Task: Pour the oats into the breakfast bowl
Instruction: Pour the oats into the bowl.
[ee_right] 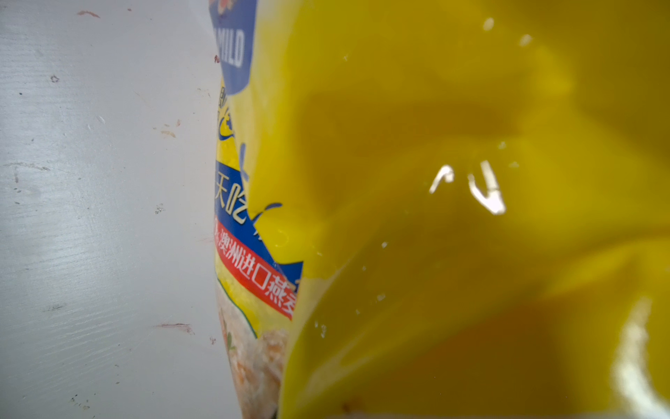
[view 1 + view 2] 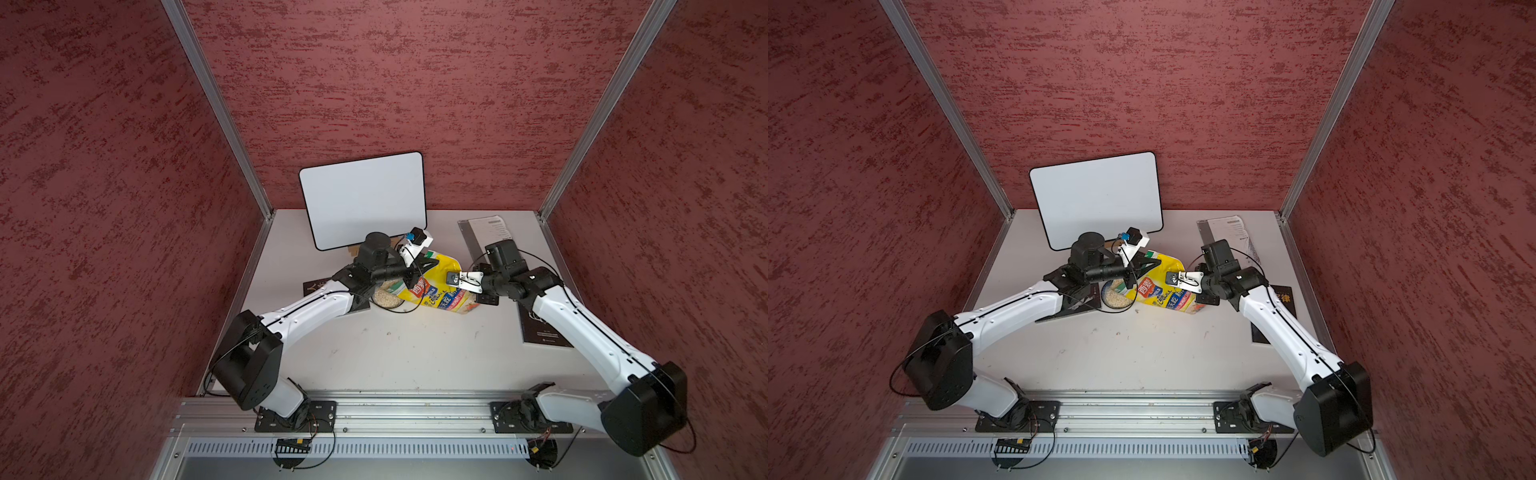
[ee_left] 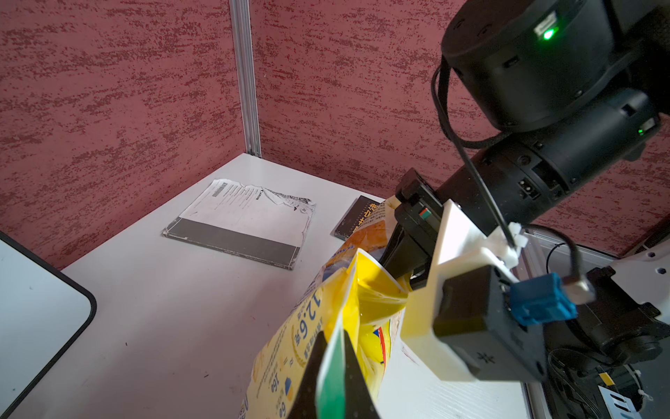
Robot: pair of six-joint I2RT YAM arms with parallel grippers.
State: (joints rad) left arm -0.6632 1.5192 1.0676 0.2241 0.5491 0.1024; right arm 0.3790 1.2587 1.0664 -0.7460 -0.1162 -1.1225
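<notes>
The yellow oats pouch (image 2: 440, 286) hangs tilted between my two grippers, its green-banded mouth higher and pointing at the breakfast bowl (image 2: 1105, 287). Pale oats (image 2: 384, 296) lie in the bowl, which my left arm partly hides. My left gripper (image 3: 335, 377) is shut on the green top band of the pouch (image 3: 308, 326). My right gripper (image 2: 484, 297) is shut on the pouch's bottom end, held lower. The right wrist view is almost filled by the yellow pouch (image 1: 435, 181), and my own fingers do not show there.
A white board (image 2: 361, 199) leans on the back wall just behind the left gripper. A torn manual (image 3: 243, 221) and a black booklet (image 2: 540, 328) lie at the right. A dark mat (image 2: 318, 286) lies beside the bowl. Red walls enclose three sides.
</notes>
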